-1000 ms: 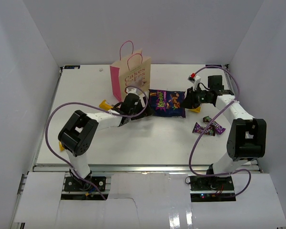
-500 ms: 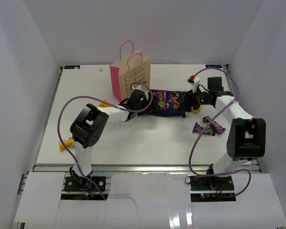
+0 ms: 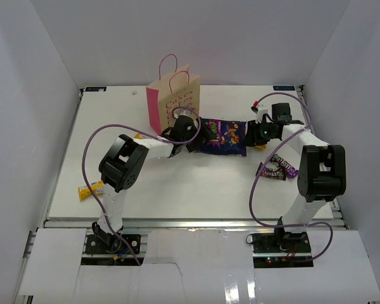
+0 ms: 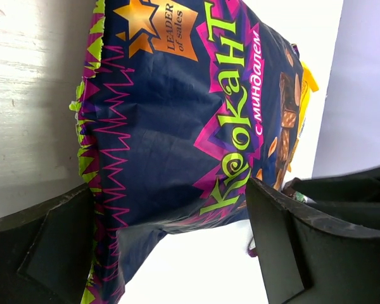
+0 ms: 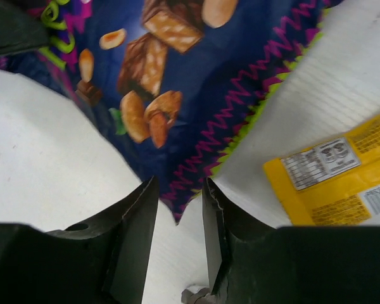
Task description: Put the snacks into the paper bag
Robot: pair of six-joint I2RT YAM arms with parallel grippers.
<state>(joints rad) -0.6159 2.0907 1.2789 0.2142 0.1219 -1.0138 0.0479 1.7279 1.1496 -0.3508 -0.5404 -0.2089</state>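
The purple chip bag (image 3: 221, 135) lies flat in the middle of the table, just right of the standing paper bag (image 3: 174, 101). My left gripper (image 3: 191, 132) is open, its jaws wide on either side of the bag's left end (image 4: 177, 126). My right gripper (image 3: 253, 134) is at the bag's right end, its jaws narrowed onto one corner of the chip bag (image 5: 177, 82). A yellow bar (image 5: 342, 171) lies just beside that corner. Dark purple candy packets (image 3: 278, 168) lie on the right.
One yellow bar (image 3: 92, 189) lies near the table's left front, another (image 3: 138, 136) is by the left arm near the paper bag. White walls enclose the table on three sides. Purple cables loop off both arms.
My left gripper has moved right, up to the chip bag's left end. The right arm's elbow has swung in, with its gripper staying at the bag's right corner.
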